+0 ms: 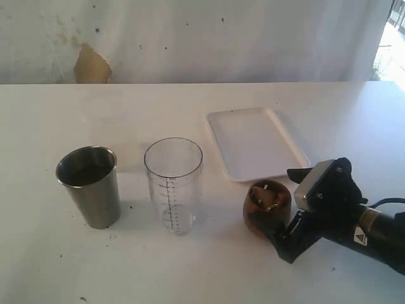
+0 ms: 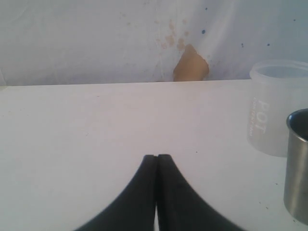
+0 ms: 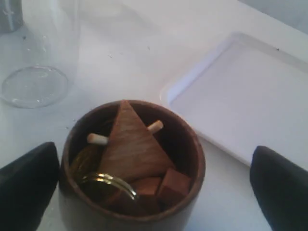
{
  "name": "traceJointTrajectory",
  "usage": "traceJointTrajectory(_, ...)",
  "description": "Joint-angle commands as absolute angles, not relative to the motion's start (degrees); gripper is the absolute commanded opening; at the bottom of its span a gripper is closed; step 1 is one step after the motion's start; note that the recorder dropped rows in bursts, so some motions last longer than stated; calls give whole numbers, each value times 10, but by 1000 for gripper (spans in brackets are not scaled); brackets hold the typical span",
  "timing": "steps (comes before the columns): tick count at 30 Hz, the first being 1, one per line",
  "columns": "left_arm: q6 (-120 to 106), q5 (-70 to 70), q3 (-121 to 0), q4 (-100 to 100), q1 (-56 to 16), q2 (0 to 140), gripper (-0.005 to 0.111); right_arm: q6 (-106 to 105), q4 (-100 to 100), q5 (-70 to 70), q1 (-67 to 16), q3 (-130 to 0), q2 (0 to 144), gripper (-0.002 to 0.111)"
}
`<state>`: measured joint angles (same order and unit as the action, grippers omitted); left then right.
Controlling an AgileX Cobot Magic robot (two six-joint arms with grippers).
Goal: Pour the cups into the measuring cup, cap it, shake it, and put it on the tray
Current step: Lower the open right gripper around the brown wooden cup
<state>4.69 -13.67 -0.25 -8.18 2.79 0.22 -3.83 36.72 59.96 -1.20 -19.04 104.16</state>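
The dark wooden cup [image 1: 266, 204] stands in front of the tray [image 1: 256, 142]. It holds a wooden wedge, small blocks, pegs and a brass ring [image 3: 108, 185]. My right gripper [image 1: 286, 213] is open and straddles the wooden cup [image 3: 132, 159], one finger [image 3: 29, 185] close beside its wall, the other [image 3: 281, 190] well apart. The measuring cup [image 1: 173, 183] stands upright in the middle and the steel tumbler [image 1: 88, 187] to its left. My left gripper [image 2: 157, 157] is shut on nothing, well above the table, with the steel tumbler [image 2: 298, 168] off to one side. It is out of the exterior view.
A translucent cup printed "POT" [image 2: 274, 110] stands behind the steel tumbler near the back of the table. A stained white wall with a tan patch [image 1: 92, 66] runs along the table's far edge. The right arm's cable [image 1: 386, 202] trails at the right edge.
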Motion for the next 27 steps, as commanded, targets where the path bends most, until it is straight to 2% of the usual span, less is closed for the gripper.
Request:
traceJointTrajectory(1, 49, -136, 0, -78, 27, 0, 0, 0, 349, 552, -11, -186, 1002, 105)
traceJointTrajectory(6, 49, -136, 0, -78, 27, 0, 0, 31, 366, 553, -11, -186, 975, 105)
traceJointTrajectory(13, 49, -136, 0, -78, 27, 0, 0, 97, 513, 589, -11, -186, 980, 105)
traceJointTrajectory(21, 49, -136, 0, -78, 27, 0, 0, 92, 439, 588, -11, -187, 1007, 105)
traceJointTrajectory(27, 49, -136, 0, -78, 27, 0, 0, 91, 457, 601, -11, -187, 1007, 105)
